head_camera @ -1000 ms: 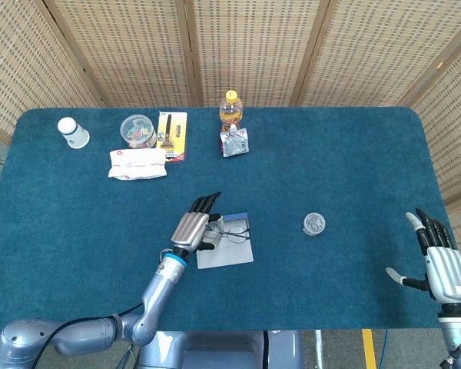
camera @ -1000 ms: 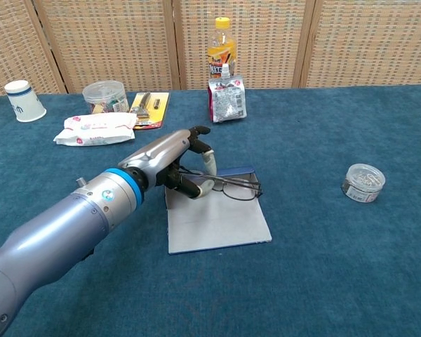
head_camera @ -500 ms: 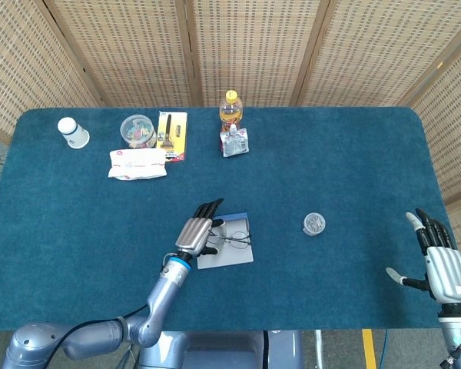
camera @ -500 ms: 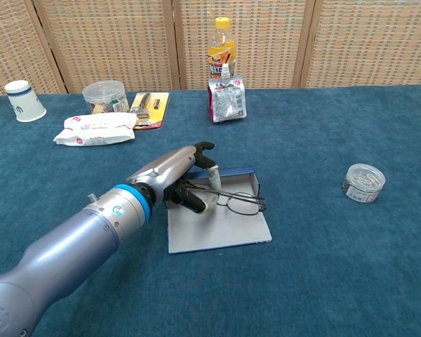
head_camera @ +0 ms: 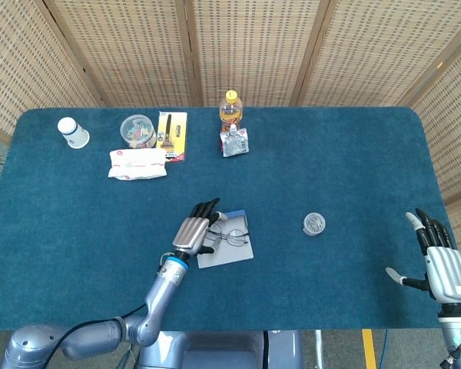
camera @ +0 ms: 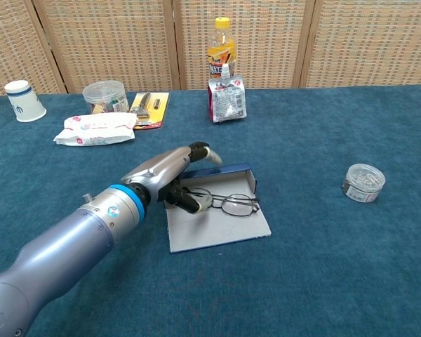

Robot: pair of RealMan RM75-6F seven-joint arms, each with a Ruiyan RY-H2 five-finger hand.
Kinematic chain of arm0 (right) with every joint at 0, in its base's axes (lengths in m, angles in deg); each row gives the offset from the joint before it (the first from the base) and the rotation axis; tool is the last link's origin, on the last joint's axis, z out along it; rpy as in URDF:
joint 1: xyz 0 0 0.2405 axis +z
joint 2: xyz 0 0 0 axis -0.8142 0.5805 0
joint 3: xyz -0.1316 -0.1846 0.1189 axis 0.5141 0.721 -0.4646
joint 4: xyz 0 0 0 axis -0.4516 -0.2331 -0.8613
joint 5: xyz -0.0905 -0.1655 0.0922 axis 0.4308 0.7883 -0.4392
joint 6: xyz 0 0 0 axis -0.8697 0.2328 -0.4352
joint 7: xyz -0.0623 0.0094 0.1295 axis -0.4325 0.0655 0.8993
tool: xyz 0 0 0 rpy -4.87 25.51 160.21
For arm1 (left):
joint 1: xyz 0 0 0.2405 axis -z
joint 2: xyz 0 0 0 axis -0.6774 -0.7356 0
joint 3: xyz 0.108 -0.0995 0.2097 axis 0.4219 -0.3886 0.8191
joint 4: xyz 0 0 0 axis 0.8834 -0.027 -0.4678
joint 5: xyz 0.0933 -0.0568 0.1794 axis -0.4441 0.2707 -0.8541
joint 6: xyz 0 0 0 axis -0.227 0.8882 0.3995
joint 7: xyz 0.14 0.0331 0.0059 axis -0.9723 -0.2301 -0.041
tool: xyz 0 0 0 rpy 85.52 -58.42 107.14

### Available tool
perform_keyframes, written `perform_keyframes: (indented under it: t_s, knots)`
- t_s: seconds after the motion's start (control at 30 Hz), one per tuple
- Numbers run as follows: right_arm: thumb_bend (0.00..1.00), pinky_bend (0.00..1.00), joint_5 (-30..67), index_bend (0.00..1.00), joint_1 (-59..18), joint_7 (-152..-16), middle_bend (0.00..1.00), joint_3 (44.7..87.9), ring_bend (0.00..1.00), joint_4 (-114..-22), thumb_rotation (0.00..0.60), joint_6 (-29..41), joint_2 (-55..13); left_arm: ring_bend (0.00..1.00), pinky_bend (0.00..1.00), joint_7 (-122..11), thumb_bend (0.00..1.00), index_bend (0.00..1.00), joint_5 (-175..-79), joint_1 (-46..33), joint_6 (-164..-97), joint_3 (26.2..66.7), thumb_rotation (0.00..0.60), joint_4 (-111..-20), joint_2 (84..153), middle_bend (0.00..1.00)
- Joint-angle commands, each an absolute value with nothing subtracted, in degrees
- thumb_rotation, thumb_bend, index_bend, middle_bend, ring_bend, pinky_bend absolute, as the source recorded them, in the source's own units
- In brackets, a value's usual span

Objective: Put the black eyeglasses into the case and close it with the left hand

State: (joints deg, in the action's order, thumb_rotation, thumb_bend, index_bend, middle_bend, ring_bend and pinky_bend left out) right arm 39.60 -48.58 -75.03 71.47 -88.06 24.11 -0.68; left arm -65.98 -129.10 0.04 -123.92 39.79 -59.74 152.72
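The black eyeglasses (head_camera: 235, 237) (camera: 233, 204) lie nearly flat on the grey inner panel of the open case (head_camera: 227, 254) (camera: 217, 229), whose blue lid edge stands up at the back. My left hand (head_camera: 195, 230) (camera: 168, 175) sits at the case's left side. Its thumb and fingers are open at the left end of the glasses, and its fingertips reach over the lid's corner. My right hand (head_camera: 442, 266) rests far off at the table's front right edge with fingers spread and nothing in it; only the head view shows it.
A small round clear container (head_camera: 314, 224) (camera: 363, 182) sits right of the case. Along the back stand a bottle (head_camera: 230, 107), a pouch (head_camera: 234, 141), a yellow card pack (head_camera: 171, 136), a jar (head_camera: 137, 131), a wipes pack (head_camera: 137, 164) and a paper cup (head_camera: 73, 132).
My left hand has lowered the glasses from a raised, tilted hold down onto the case's inner panel and shifted slightly toward the front. The right hand has not moved.
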Motion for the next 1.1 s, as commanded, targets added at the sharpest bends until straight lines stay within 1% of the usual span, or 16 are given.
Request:
perform_keyframes:
  t_s: [0.03,0.13,0.27,0.3,0.33,0.5,0.67,0.9,1.1]
  knots:
    - [0.00,0.00,39.60,0.00,-48.58,-74.96,0.00,71.48,0.00,-88.13,0.600,24.09,-0.65,0.00,0.00,-65.74,0.41,0.00,-132.31,-0.19,-125.06,41.13,0.600,-61.47,150.97,0.00]
    - [0.00,0.00,39.59,0.00,-48.59,-74.82,0.00,71.51,0.00,-88.13,0.600,24.07,-0.63,0.00,0.00,-67.44,0.31,0.00,-135.56,-0.25,-126.79,42.52,0.600,-63.16,149.16,0.00]
    - [0.00,0.00,39.54,0.00,-48.48,-74.84,0.00,71.40,0.00,-88.22,0.600,23.99,-0.56,0.00,0.00,-71.83,0.08,0.00,-137.46,-0.09,-128.11,43.54,0.600,-64.73,147.63,0.00]
    - [0.00,0.00,39.55,0.00,-48.46,-74.87,0.00,71.39,0.00,-88.23,0.600,23.98,-0.57,0.00,0.00,-72.68,0.03,0.00,-137.46,-0.04,-128.17,43.56,0.600,-64.86,147.55,0.00]
    - [0.00,0.00,39.59,0.00,-48.45,-74.92,0.00,71.41,0.00,-88.22,0.600,23.99,-0.61,0.00,0.00,-73.39,0.01,0.00,-137.32,0.03,-128.17,43.47,0.600,-64.90,147.60,0.00]
    - [0.00,0.00,39.65,0.00,-48.41,-74.81,0.00,71.44,0.00,-88.20,0.600,23.94,-0.60,0.00,0.00,-75.91,0.00,0.00,-136.87,0.82,-127.94,42.94,0.600,-62.64,149.23,0.00]
    - [0.00,0.00,39.60,0.00,-48.38,-74.67,0.00,71.49,0.00,-88.22,0.600,23.80,-0.52,0.00,0.00,-74.55,0.00,0.00,-137.86,2.08,-128.04,42.08,0.600,-58.18,152.48,0.00]
    - [0.00,0.00,39.43,0.00,-48.20,-74.09,0.00,71.46,0.00,-88.24,0.600,23.35,-0.38,0.00,0.00,-73.13,0.00,0.00,-137.12,4.79,-125.73,39.72,0.600,-51.29,157.23,0.00]
    - [0.00,0.00,39.34,0.00,-48.11,-73.78,0.00,71.47,0.00,-88.26,0.600,23.12,-0.28,0.00,0.00,-72.17,0.00,0.00,-135.90,6.14,-124.08,38.03,0.600,-47.24,159.48,0.00]
